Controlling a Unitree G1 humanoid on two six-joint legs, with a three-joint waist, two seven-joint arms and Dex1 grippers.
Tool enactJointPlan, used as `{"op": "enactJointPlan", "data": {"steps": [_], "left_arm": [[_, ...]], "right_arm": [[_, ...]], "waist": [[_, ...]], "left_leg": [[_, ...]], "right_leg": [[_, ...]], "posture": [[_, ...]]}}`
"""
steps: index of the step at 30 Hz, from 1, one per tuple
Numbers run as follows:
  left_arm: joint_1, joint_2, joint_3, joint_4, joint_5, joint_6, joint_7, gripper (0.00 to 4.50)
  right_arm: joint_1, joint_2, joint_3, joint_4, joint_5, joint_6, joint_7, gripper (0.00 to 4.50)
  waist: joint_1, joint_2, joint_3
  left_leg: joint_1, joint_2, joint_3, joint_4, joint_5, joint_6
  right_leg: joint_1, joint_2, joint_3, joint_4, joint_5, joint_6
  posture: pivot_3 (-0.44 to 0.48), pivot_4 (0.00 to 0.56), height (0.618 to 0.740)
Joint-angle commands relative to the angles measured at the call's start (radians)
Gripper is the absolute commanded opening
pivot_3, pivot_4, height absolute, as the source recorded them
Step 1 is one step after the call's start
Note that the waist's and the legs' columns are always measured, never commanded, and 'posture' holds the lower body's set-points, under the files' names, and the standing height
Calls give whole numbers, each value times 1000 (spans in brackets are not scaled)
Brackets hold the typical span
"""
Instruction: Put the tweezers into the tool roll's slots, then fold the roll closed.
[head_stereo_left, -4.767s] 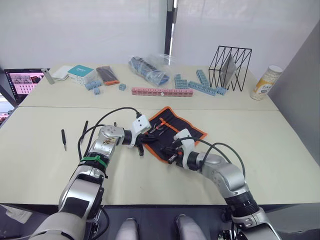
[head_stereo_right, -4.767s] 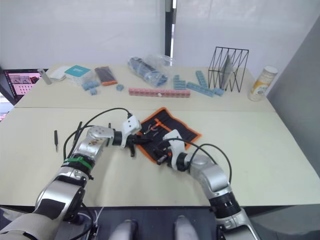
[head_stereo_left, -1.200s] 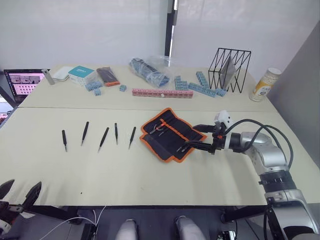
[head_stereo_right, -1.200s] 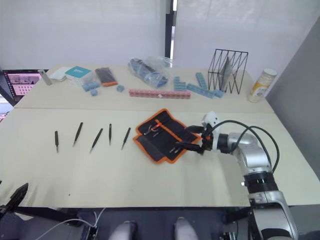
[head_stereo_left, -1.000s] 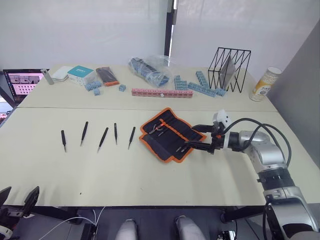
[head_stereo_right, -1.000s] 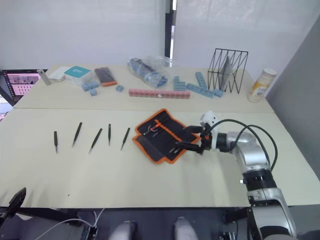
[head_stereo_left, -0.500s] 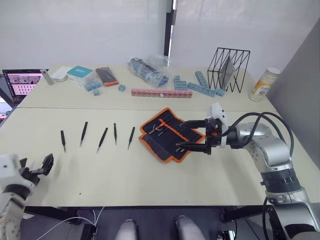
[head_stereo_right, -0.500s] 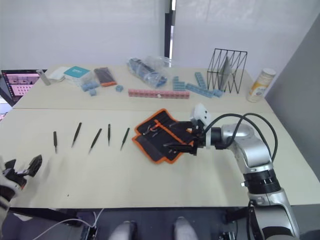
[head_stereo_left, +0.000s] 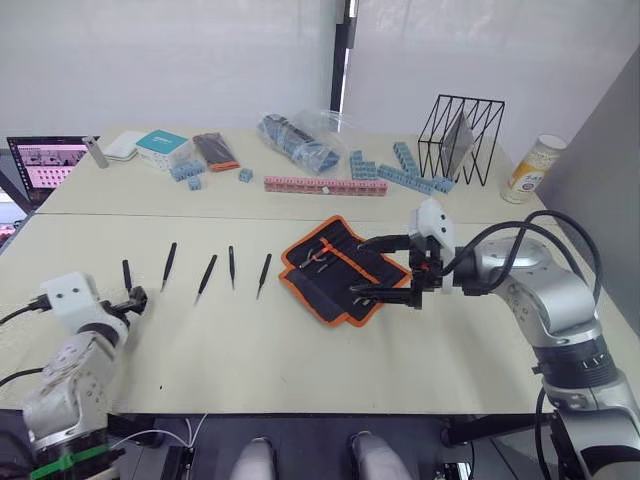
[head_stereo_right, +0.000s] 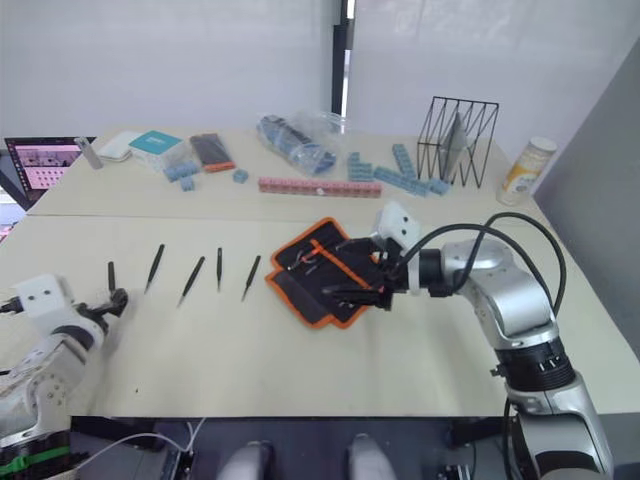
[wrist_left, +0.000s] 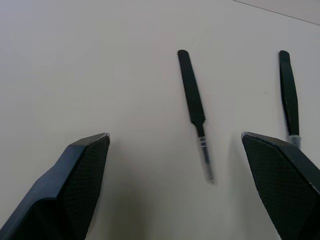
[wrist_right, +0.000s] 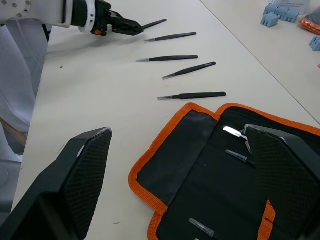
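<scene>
We see 5 slim black tweezers (head_stereo_left: 207, 273) in a row on the matte cream table (head_stereo_left: 300, 350). Our left gripper (wrist_left: 192, 165) hovers spread over the leftmost. Our right gripper (head_stereo_left: 385, 268) gapes above the open fabric tool roll (head_stereo_left: 340, 265); its slots (wrist_right: 240, 165) are partly covered.

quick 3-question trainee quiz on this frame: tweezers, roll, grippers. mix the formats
1. How many tweezers lie loose on the table?
2. True or false: the tool roll is folded shut.
3. Which gripper is nearest the loose tweezers? A) left gripper B) right gripper

Key:
1. Five, in a row to the robot's left of the roll.
2. False; it lies open, inner face up.
3. A. Its open fingers frame the end tweezer; the right gripper, also open, hovers over the roll.
</scene>
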Motion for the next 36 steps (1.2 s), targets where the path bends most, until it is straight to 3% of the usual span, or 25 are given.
{"op": "enactJointPlan", "data": {"steps": [1,4,5,17,27,31,36], "left_arm": [[-25,5,-41,36,47,0,16,4484],[-48,-3,-49,60,70,-1,32,4484],[-60,-6,-56,73,84,-3,44,3932],[-114,-60,-73,125,127,-22,71,10],[-127,-68,-41,66,119,-111,60,10],[-86,-7,-135,-113,132,-199,-86,10],[-83,70,-213,-271,68,-158,-245,10]], "right_arm": [[-7,-14,-2,-31,-8,1,-19,4500],[-7,-22,8,-32,-20,-2,-21,4500],[-9,-23,11,-31,-23,-4,-23,4500],[-24,-17,73,-76,-60,13,-58,4500],[-40,-9,80,-75,-72,22,-85,4500],[-42,-13,79,-62,-77,19,-92,4500],[-38,-10,54,-58,-71,29,-117,4500]], "waist": [[-1,0,0],[0,0,0],[1,0,0],[31,0,0],[32,0,0],[27,-3,2],[23,-3,2]], "left_leg": [[0,0,0,0,0,0],[1,0,0,0,0,0],[1,0,0,0,0,0],[0,-2,0,1,0,-1],[0,-2,0,1,0,-1],[-1,-2,-1,1,1,-1],[-2,-1,0,0,0,-2]], "right_leg": [[0,0,0,0,0,1],[1,0,0,0,0,0],[1,0,0,0,0,0],[2,-1,0,-1,1,1],[2,-1,0,-1,-1,-1],[1,-1,0,-1,0,-1],[0,-1,0,-3,3,3]], "posture": [[0,150,740],[0,150,740],[0,150,740],[0,150,740],[0,150,740],[0,150,740],[0,150,740]]}}
